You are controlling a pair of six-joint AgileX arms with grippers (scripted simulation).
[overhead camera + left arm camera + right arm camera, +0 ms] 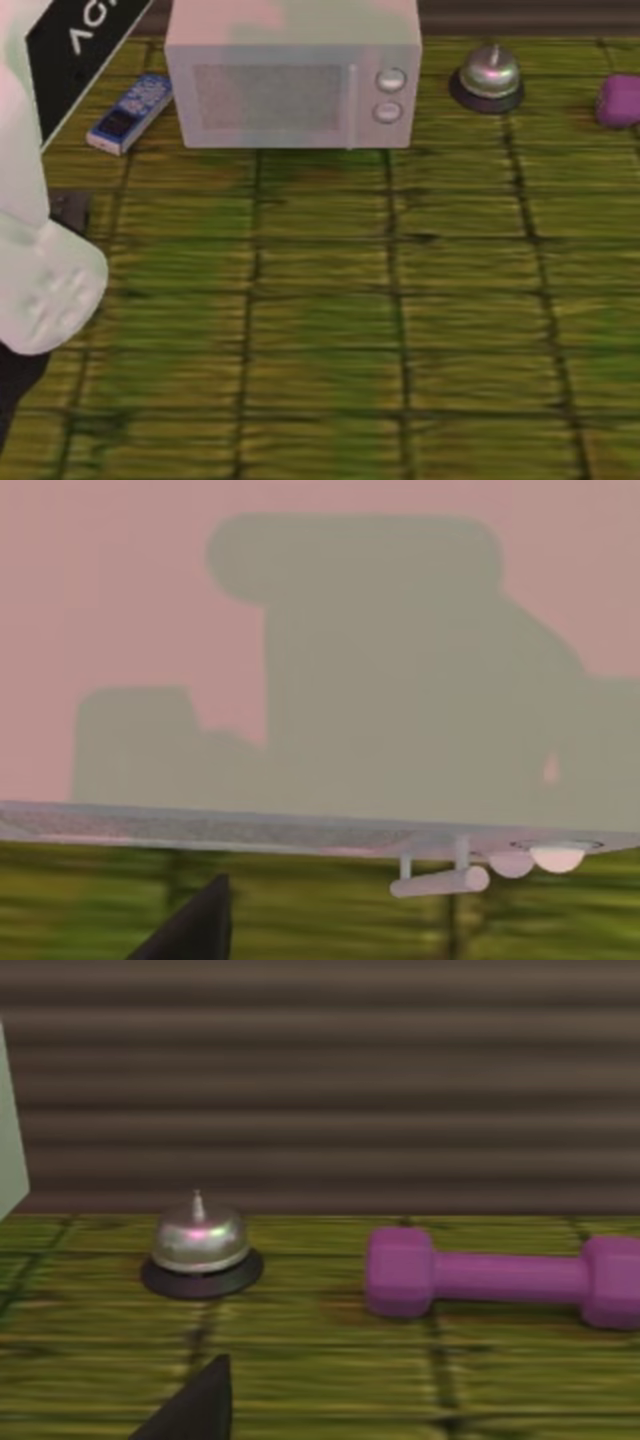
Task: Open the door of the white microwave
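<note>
The white microwave [290, 40] stands at the back middle of the table. Its door [265, 97], with a grey speckled window, lies flat and closed against the front. Two round knobs [390, 95] sit to the door's right. My left arm [40, 280] rises along the left edge of the top view. The left wrist view looks across the microwave's pale pink top [120, 600], with the arm's shadow on it. The door's bar handle [440, 882] and the knobs stick out past the front edge. Only a dark tip of my left gripper [200, 930] shows. My right gripper [200, 1405] is parked outside the top view.
A blue and white box [130, 112] lies left of the microwave. A silver bell [488, 72] and a purple dumbbell [620, 100] sit to its right, both also in the right wrist view. A small dark object [70, 207] lies by the left arm. Green slatted mat covers the table.
</note>
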